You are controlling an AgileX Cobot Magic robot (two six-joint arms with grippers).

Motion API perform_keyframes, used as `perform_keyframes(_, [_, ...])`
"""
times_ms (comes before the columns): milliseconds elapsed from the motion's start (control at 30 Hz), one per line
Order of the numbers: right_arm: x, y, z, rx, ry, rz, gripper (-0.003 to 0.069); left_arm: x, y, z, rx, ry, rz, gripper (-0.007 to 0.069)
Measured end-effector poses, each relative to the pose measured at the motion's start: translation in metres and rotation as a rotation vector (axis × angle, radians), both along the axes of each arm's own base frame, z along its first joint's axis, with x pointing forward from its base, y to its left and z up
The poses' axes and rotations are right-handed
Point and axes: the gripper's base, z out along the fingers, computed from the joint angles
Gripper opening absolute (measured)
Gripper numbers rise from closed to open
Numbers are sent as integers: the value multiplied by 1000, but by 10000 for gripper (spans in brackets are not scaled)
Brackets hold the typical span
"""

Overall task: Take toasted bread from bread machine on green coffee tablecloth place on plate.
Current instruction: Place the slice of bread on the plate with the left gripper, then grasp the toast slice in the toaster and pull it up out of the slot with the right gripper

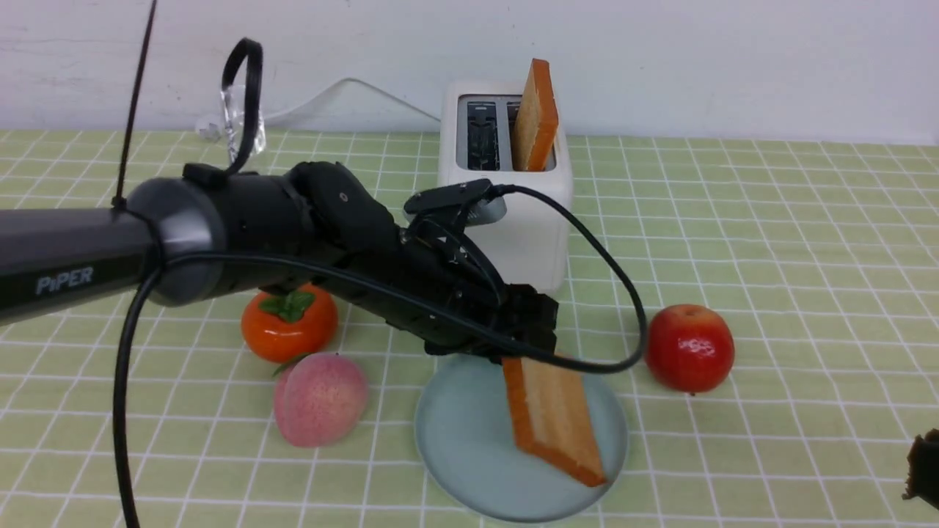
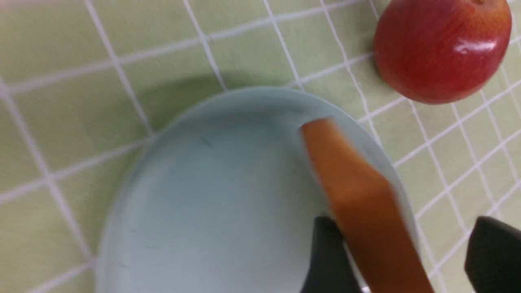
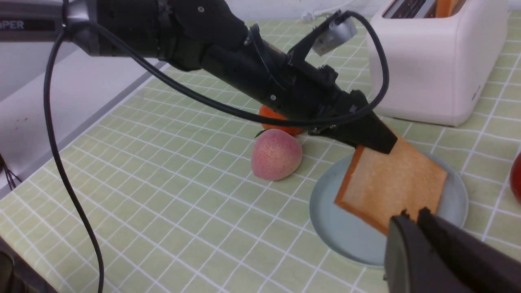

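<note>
Two golden-tan toast slices: the first slice (image 1: 554, 422) leans, lower corner on the round pale blue-green plate (image 1: 462, 440), top edge between the left gripper's (image 1: 538, 353) wide-parted jaws; the second slice (image 1: 535, 117) stands upright in the cream-white toaster (image 1: 532, 253) behind, far from the closed right gripper (image 3: 415, 217).

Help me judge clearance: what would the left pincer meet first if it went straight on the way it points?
Probably the toast slice, tilted between the left pincer's open jaws. Just beyond it is the plate, where the slice's lower edge seems to rest. Depth is unclear.
</note>
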Motion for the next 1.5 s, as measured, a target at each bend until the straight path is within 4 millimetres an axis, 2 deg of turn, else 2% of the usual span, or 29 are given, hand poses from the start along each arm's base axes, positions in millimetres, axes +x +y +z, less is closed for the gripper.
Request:
perform_keyframes(300, [-1,0,-1,-3,7,8,41,-1,9,3,158,-97,-81,470])
perform_keyframes(400, [-1,1,-1,-10,13,17,42,-4,16,14,199,-116,-58,470])
perform_keyframes(467, [-1,1,-2,-10,15,19,42,-9,25,32,238,-155,-25,456])
perform_keyframes(533, [0,1,-2,-18,18,17,42,-16,34,49,264,-177,6,400])
perform_keyframes(600, [5,0,-2,-56,40,13,42,-29,47,76,286,-218,54,279])
perform_keyframes(667, [12,0,-3,-83,80,6,42,-35,53,88,291,-245,71,207])
perform_keyframes(700, [19,-2,-2,-121,118,-5,42,-44,60,105,289,-292,92,101])
perform_keyframes(767, [36,-2,-2,-161,197,-21,42,-60,72,131,265,-361,121,-13])
perform_keyframes(800, [38,-2,-2,-168,204,-23,42,-61,73,133,263,-367,123,-13])
perform_keyframes(833, [52,-2,-2,-182,253,-30,42,-77,82,150,224,-414,146,-13])
perform_keyframes(900, [64,-1,-3,-187,293,-29,42,-86,87,156,199,-442,159,-13])
perform_keyframes(933, [75,0,-2,-185,320,-28,42,-104,97,162,165,-481,171,-13])
perform_keyframes(1033, [108,6,-4,-178,382,-5,38,-143,119,158,101,-566,193,-13])
perform_keyframes(1067, [110,6,-5,-178,386,-2,37,-146,120,158,93,-576,195,-13])
perform_keyframes(1100, [127,10,-9,-177,415,19,29,-167,132,150,64,-612,203,-13])
perform_keyframes(1133, [135,13,-9,-174,414,35,24,-181,139,143,42,-635,210,-13])
perform_keyframes(1167, [144,17,-9,-177,416,54,18,-194,146,136,19,-659,216,-13])
perform_keyframes(1200, [149,20,-9,-178,417,66,16,-199,149,133,8,-671,219,-13])
perform_keyframes(1233, [161,30,-9,-189,413,97,10,-220,160,119,-24,-708,229,-13])
perform_keyframes(1267, [167,40,-7,-201,401,125,10,-232,167,110,-50,-735,236,-13])
perform_keyframes(1400, [192,79,-12,-296,373,216,10,-265,186,79,-116,-827,256,-13])
perform_keyframes(1467, [205,93,-9,-329,332,208,11,-277,192,64,-137,-857,262,-13])
perform_keyframes(1500, [207,95,-8,-331,322,204,11,-277,193,62,-138,-858,262,-13])
